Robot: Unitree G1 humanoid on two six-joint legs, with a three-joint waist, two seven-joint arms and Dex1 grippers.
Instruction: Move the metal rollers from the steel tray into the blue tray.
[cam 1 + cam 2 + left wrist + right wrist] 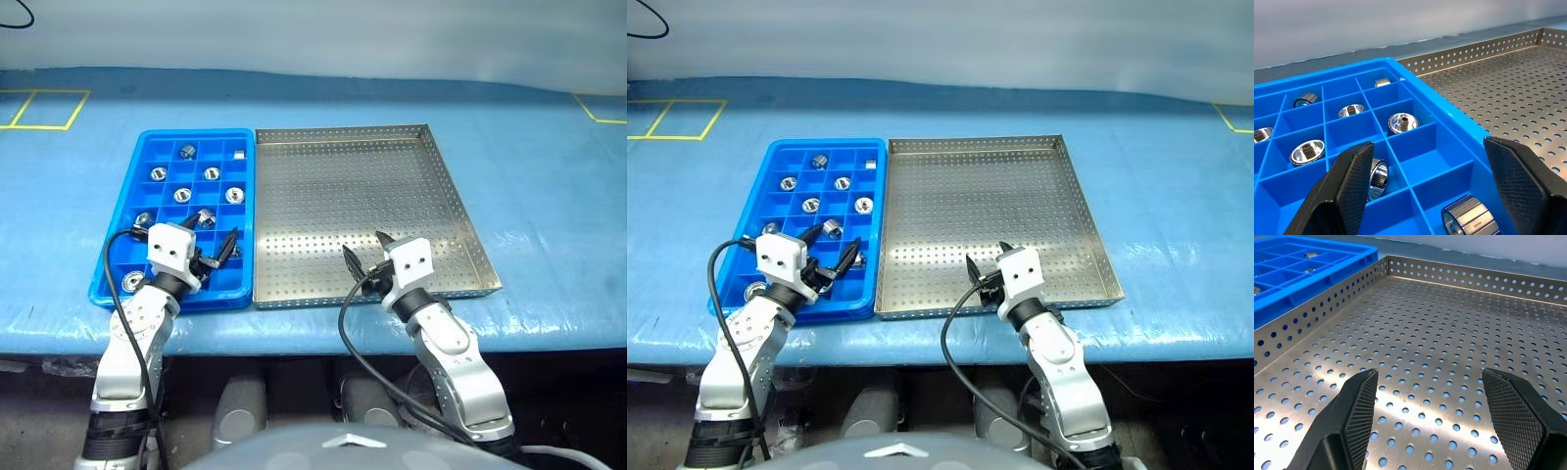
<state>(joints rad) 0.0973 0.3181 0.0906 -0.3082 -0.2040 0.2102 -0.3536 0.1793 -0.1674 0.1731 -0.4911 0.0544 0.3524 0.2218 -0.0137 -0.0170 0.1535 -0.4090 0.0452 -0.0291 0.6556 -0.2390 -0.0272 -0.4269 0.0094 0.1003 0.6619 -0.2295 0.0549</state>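
1. Your head views show the metal rollers (182, 195) sitting in compartments of the blue tray (241, 294), which touches the left rim of the steel tray (460, 211).
2. Your left wrist view shows one roller (1469, 218) lying between the left gripper (217, 251)'s spread fingers.
3. The right gripper (364, 257) hovers spread and empty-handed over the steel tray's near edge, with bare perforated floor ahead.

The left gripper (214, 251) is covering part of the blue tray's (108, 274) lower compartments, hiding whatever is lying beneath it. In the left wrist view, one metal roller (1469, 220) is running off the lower edge, and another (1377, 178) is sitting half behind a finger (1347, 188). The steel tray (1459, 276) is running off the right wrist view's edges.
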